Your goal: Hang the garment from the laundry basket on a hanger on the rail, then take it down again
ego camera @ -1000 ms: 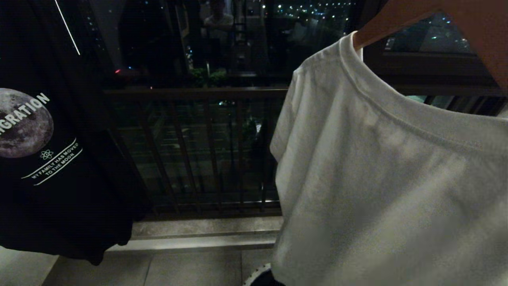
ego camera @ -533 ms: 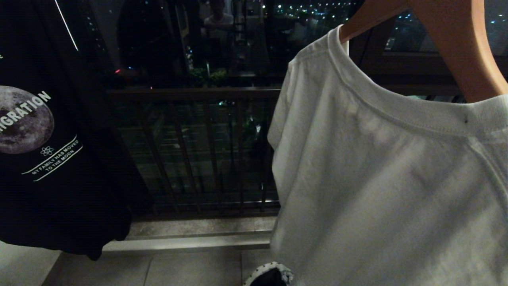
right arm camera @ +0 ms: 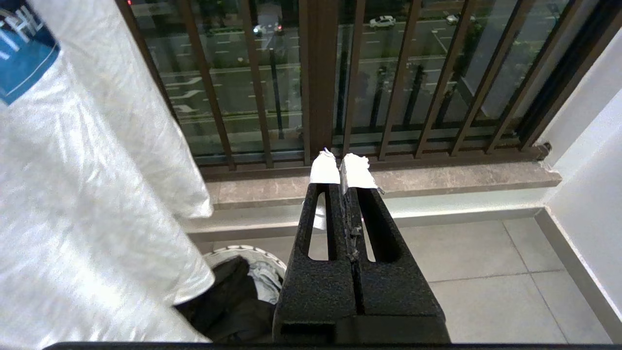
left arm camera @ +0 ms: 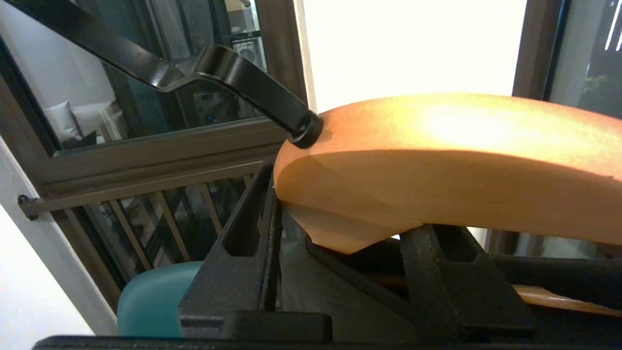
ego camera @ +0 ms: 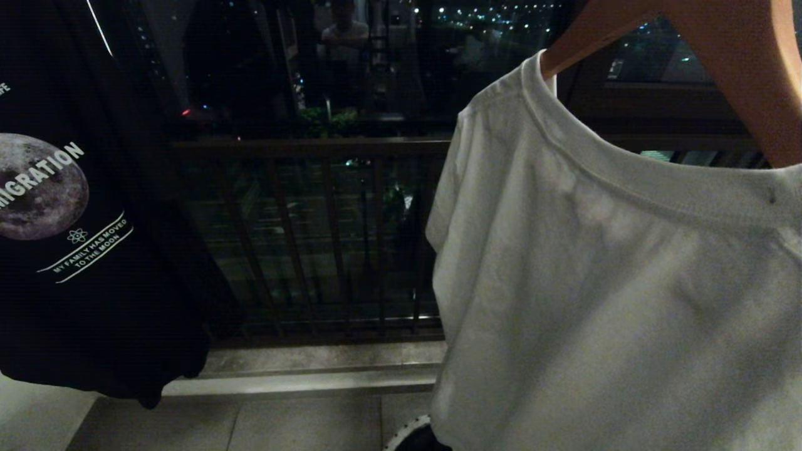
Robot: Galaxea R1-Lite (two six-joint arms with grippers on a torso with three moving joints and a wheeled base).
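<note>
- The left claw (left arm camera: 340, 272) is clenching the wooden hanger (left arm camera: 437, 165), its black fingers (left arm camera: 243, 253) sitting against the underside of the hanger's thick middle, just below where the dark metal hook (left arm camera: 233, 73) is entering the wood.
- The white T-shirt (ego camera: 601, 282) is hanging on another hanger, the collar draping over the wooden arms, in front of the balcony railing (ego camera: 313, 238).
- A black printed T-shirt (ego camera: 81, 250) is hanging well apart from the white one, further along the railing.
- The laundry basket (right arm camera: 243, 253) is sitting on the tiled floor (right arm camera: 476, 257) below the white T-shirt, near the railing, holding dark and pale cloth.
- The right claw (right arm camera: 342, 170) is hanging low, facing the railing, fingers pressed together on nothing.
</note>
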